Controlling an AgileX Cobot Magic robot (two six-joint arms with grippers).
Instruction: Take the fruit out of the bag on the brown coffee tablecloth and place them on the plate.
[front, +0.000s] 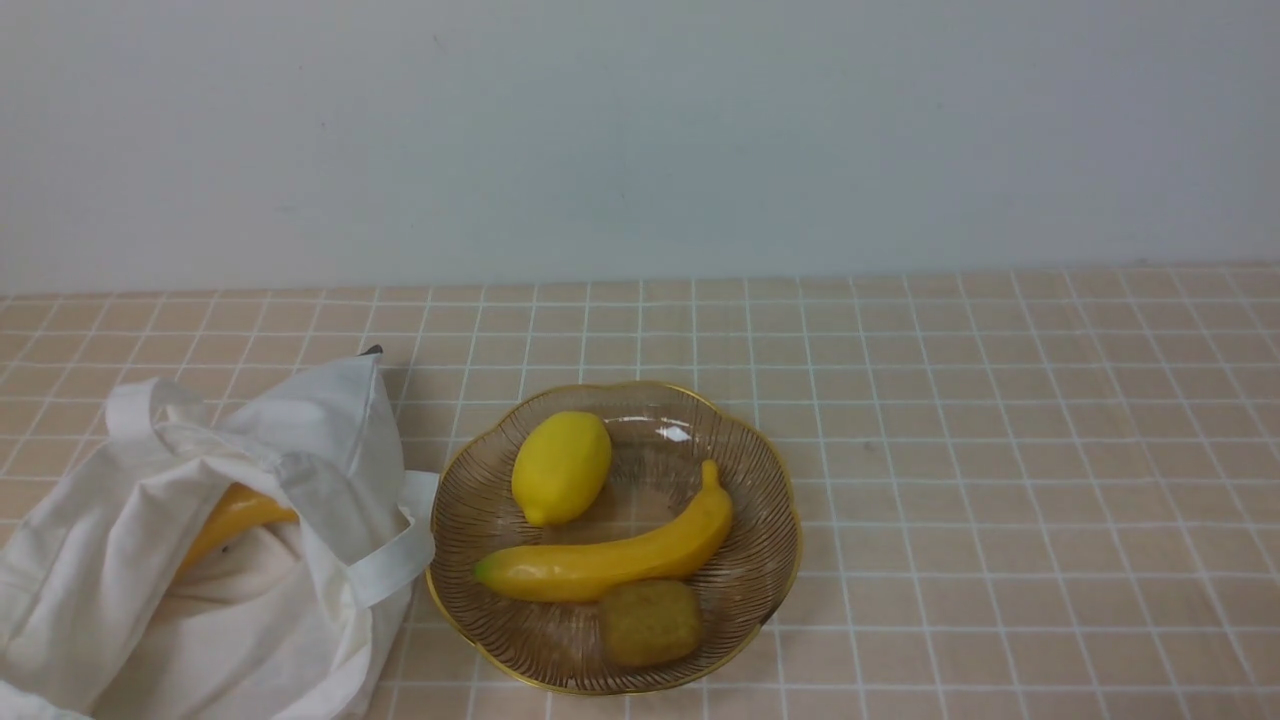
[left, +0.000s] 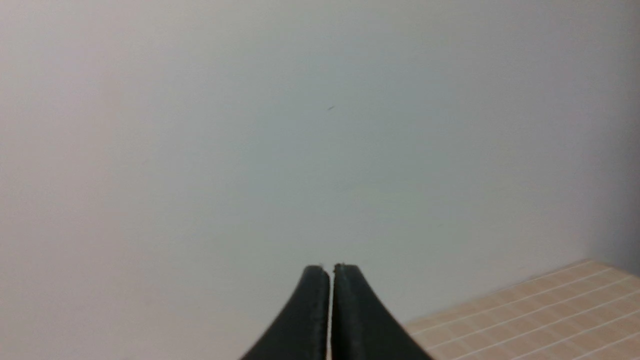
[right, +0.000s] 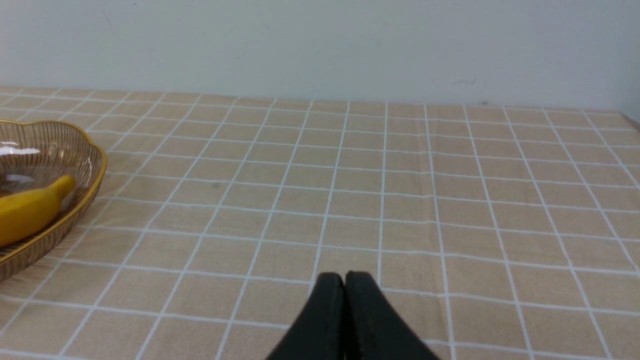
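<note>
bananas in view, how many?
2. One banana lies in the plate between a lemon and a kiwi; another banana pokes from the bag. More may be hidden inside.

bag (front: 150, 560): cut off by the front view's left and bottom edges; far corner dark, too small to identify.
banana in bag (front: 235, 520): only a short yellow stretch showing in the opening; both ends buried under white cloth.
plate (right: 95, 175): cut by the right wrist view's left edge, only one scalloped side showing.
banana on plate (right: 30, 210): stem end in view there, rest lost past the same edge.
brownish fruit (front: 650, 622): fuzzy surface, kind unclear.
left gripper (left: 330, 267): only fingertips showing, pressed together, body cut off.
right gripper (right: 344, 276): likewise, tips together, rest below the edge.
tablecloth (left: 550, 310): just one corner in the left wrist view.
</note>
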